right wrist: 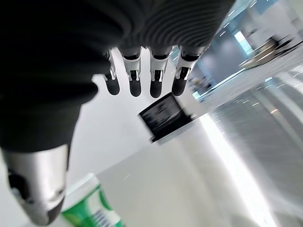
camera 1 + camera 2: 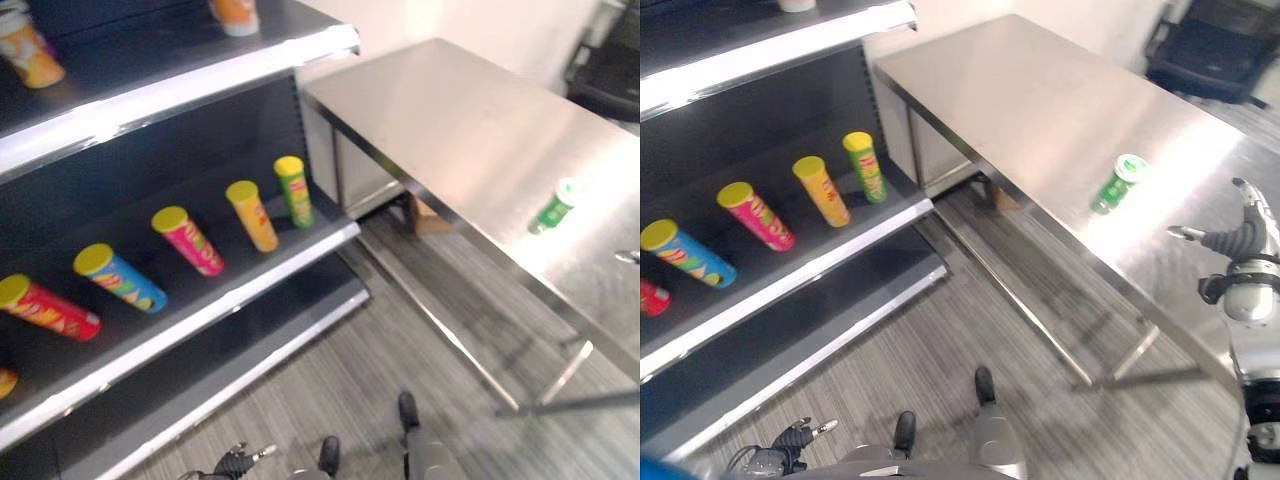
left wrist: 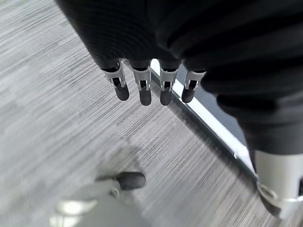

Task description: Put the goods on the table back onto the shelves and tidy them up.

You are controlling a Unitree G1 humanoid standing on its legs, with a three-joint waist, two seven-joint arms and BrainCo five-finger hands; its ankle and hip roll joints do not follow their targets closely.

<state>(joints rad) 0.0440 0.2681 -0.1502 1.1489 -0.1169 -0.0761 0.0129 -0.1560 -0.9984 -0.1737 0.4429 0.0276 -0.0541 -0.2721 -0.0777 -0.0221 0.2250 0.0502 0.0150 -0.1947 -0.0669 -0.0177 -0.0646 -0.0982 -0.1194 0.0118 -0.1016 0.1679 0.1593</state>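
Steel table (image 2: pixel 1040 90), green can (image 2: pixel 1117 182) alone, right hand (image 2: pixel 1240 240) nearby, fingers relaxed, empty.

Bright overhead light; broad glare on the steel worktop (image 2: pixel 470 120) and white bloom along the shelf edges (image 2: pixel 170 95). Motion blur softens both head views; the floor (image 3: pixel 57 109) streaks.
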